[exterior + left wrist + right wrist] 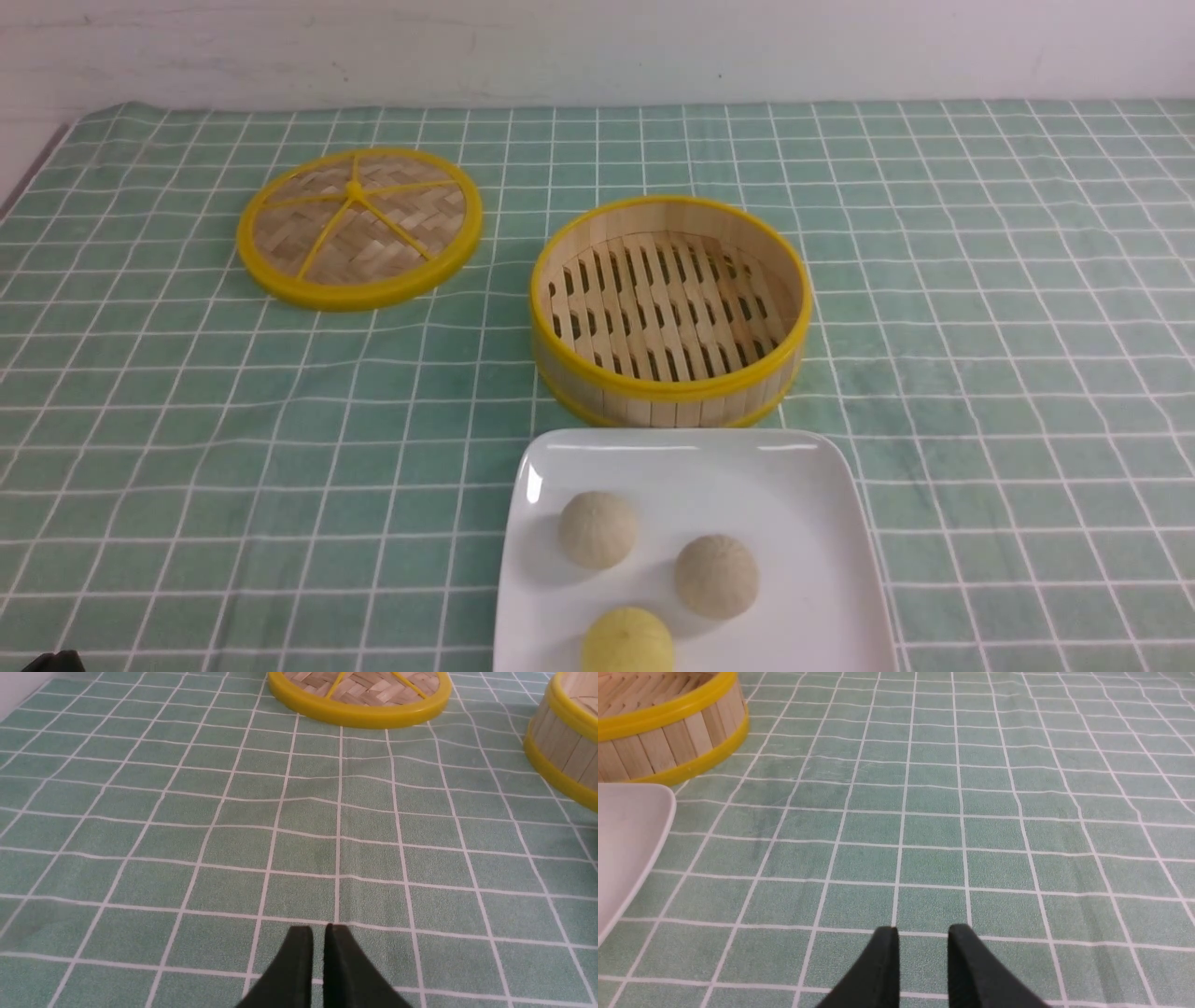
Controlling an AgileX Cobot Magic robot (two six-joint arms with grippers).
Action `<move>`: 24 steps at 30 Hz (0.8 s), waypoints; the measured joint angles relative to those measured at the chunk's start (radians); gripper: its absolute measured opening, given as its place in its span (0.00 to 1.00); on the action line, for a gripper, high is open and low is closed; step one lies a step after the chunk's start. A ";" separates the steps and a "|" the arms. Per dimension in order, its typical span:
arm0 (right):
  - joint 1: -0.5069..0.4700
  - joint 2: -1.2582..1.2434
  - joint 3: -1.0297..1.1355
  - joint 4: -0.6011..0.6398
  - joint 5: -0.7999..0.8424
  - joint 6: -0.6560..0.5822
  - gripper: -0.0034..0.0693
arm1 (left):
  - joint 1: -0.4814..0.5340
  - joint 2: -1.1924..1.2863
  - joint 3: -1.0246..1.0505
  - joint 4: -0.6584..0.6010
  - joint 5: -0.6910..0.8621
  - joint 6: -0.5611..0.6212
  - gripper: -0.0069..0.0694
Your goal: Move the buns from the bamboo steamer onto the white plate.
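Note:
The three buns all lie on the white plate [803,504] at the front centre: two cream-beige buns [597,529] [716,576] and one yellow bun [627,641] at the bottom edge of the view. Just behind the plate stands the bamboo steamer [667,401] with its slatted floor bare. My left gripper [318,927] is shut, with only a thin slit between its black fingers, low over bare cloth to the left of the steamer [565,742]. My right gripper [923,928] is open and holds nothing, over cloth to the right of the plate [626,840] and steamer [668,732].
The flat woven lid [359,227] with yellow spokes lies at the back left, and its near rim shows in the left wrist view [359,714]. A green checked cloth [1008,373] covers the table up to the white wall. A dark bit of arm [51,663] shows at the bottom left corner.

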 joint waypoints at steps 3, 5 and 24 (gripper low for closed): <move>0.000 0.000 0.000 0.000 0.000 0.000 0.30 | 0.000 0.000 0.000 0.000 0.000 0.000 0.19; 0.000 0.000 0.000 0.000 0.000 0.000 0.31 | 0.000 0.000 0.000 0.000 0.000 0.000 0.19; 0.000 0.000 0.000 0.000 0.000 0.000 0.34 | 0.002 0.000 0.000 0.000 0.000 0.000 0.21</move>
